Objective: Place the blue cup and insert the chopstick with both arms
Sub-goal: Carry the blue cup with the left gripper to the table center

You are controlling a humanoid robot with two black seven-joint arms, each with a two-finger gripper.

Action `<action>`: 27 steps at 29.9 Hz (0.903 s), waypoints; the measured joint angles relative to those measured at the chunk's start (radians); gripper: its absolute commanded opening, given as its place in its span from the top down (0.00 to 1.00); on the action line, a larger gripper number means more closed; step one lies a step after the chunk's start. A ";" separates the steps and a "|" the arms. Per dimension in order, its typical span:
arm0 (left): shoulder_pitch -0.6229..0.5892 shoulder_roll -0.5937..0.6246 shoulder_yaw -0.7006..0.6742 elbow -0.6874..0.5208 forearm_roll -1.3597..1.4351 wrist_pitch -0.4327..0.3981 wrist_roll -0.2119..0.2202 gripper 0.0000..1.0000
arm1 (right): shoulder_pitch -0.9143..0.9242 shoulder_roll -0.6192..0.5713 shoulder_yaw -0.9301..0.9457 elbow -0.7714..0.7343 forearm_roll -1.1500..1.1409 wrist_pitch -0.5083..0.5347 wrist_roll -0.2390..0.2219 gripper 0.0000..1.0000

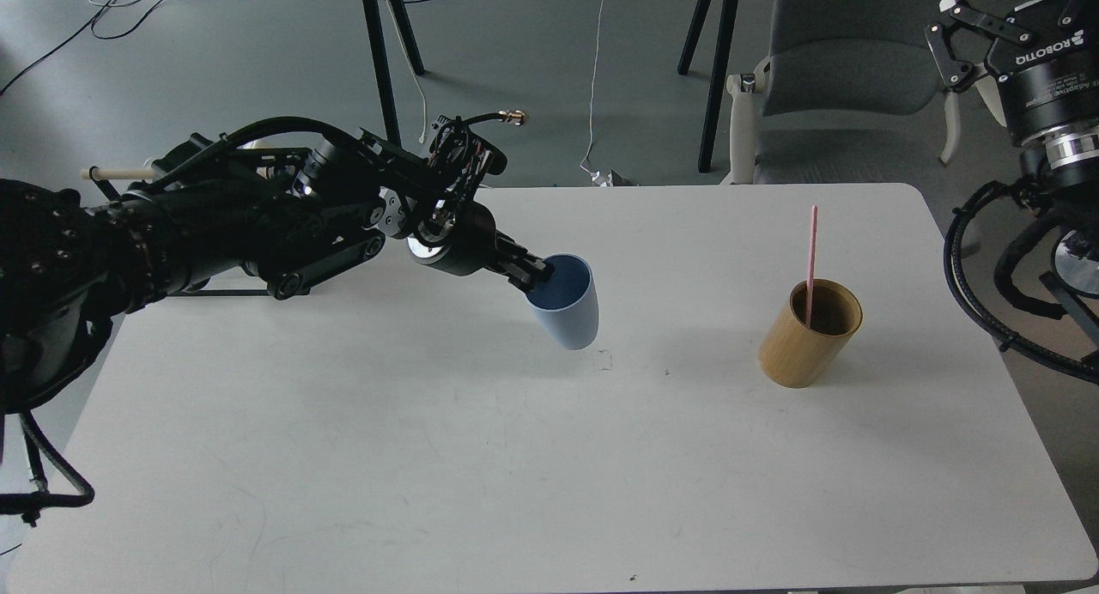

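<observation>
The white table (361, 457) is bare apart from two vessels and a rack at the back left, mostly hidden behind my left arm, so there is ample room to set things down. My left arm reaches in from the left edge, and the left gripper (539, 274) is clenched on the near rim of the blue cup (571, 311), one finger inside the mouth. The cup sits near the table's middle, tilted; I cannot tell whether its base touches the surface. Well apart to the right stands a tan bamboo cylinder (807, 335) with the pink chopstick (811, 251) upright inside it. The right gripper (974, 49) hangs high at the upper right, jaws spread and empty. The step in hand looks to be setting the cup down: I judge it best to level the cup first, so the base meets the table flat, then lower gently and part the fingers without dragging the rim. A tilted release could tip it. Keeping it away from the cylinder leaves the right arm room to fetch the chopstick.
</observation>
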 measured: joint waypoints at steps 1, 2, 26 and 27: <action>-0.002 -0.016 0.013 0.003 0.001 0.002 0.000 0.95 | 0.000 0.000 -0.001 -0.001 0.000 0.000 0.000 0.01; -0.003 -0.032 0.023 0.007 0.002 0.003 0.000 0.95 | -0.001 0.001 -0.002 -0.001 0.000 0.000 0.000 0.01; 0.032 -0.123 0.101 0.126 0.003 0.015 0.000 0.92 | -0.014 -0.001 0.000 -0.015 -0.001 0.002 0.000 0.01; 0.033 -0.123 0.101 0.127 0.003 0.015 0.000 0.91 | -0.014 -0.001 -0.001 -0.015 -0.001 0.002 0.000 0.01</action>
